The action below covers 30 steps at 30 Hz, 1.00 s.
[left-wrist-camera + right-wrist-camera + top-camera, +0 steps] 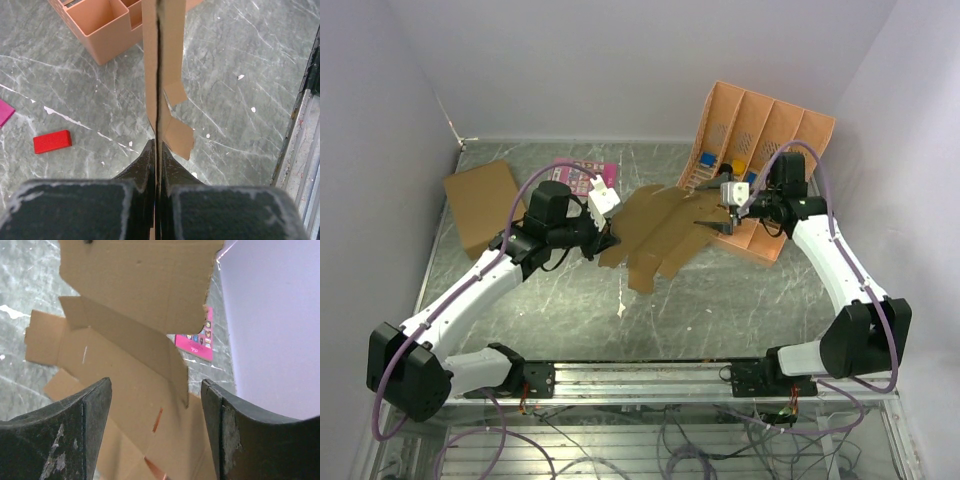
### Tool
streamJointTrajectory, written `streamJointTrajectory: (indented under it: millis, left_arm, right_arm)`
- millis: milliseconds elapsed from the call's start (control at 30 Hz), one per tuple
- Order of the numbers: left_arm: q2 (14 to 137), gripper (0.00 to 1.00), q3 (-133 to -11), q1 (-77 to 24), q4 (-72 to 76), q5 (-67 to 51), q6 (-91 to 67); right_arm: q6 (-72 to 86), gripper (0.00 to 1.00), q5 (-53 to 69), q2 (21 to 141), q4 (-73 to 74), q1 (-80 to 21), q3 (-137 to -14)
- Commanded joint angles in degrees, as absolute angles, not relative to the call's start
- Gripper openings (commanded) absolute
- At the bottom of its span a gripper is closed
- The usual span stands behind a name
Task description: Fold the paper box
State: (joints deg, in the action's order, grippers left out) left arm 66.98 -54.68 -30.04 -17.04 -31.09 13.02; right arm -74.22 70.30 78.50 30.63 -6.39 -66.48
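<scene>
The paper box point(655, 235) is a flat brown cardboard cut-out with creased panels and tab flaps, held well above the middle of the table. My left gripper point(607, 240) is shut on its left edge; in the left wrist view the sheet point(160, 65) runs edge-on from between the closed fingers point(145, 160). My right gripper point(717, 226) is open at the sheet's right edge. In the right wrist view the panels point(125, 370) lie between and beyond the spread fingers point(95, 410), one flap raised.
An orange compartment rack point(760, 160) leans at the back right, behind the right gripper; its tray also shows in the left wrist view point(100, 25). A larger brown cardboard piece point(480, 205) lies at the back left. A pink card point(582, 177) lies behind the left gripper. A red block point(52, 141) lies on the table.
</scene>
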Motion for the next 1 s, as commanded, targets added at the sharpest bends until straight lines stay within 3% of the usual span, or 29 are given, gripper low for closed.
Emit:
streamJointTrajectory:
  millis: [0,100,367,467,733,833,967]
  left_arm:
    - [66.1,0.07,-54.4,-29.5,-15.1,-34.3,12.3]
    - [66.1,0.07,-54.7,-29.5,-15.8,-34.0,12.7]
    - [66.5,0.07,-54.2,-29.4,-14.3,-32.9,10.7]
    - [66.9,0.07,-54.5,-29.3,-14.1,-31.8,9.4]
    - [68.2,0.07,-54.4,-29.4,-11.3,-30.4,2.7]
    - [68.6,0.07,-54.3,-29.3,-10.5,-30.1,1.1]
    - [68.8,0.07,-54.0,-29.3,-10.7,-28.7,1.5]
  right_arm:
    - [-62.0,0.69,64.7,78.8,18.4,-8.5,-67.6]
    - [-59.8,0.61,63.5,78.0,15.9,-9.7,-66.1]
    - [-60.5,0.15,56.8,75.8,17.3,-13.9,-63.9]
    - [-56.6,0.08,51.4,74.3,14.3,-16.4,-61.8]
    - [-42.4,0.05,32.3,71.9,5.2,-23.3,-55.5]
    - [-39.9,0.14,25.8,72.4,5.1,-27.1,-54.8]
    - [-39.8,0.25,25.9,71.6,7.3,-27.9,-54.1]
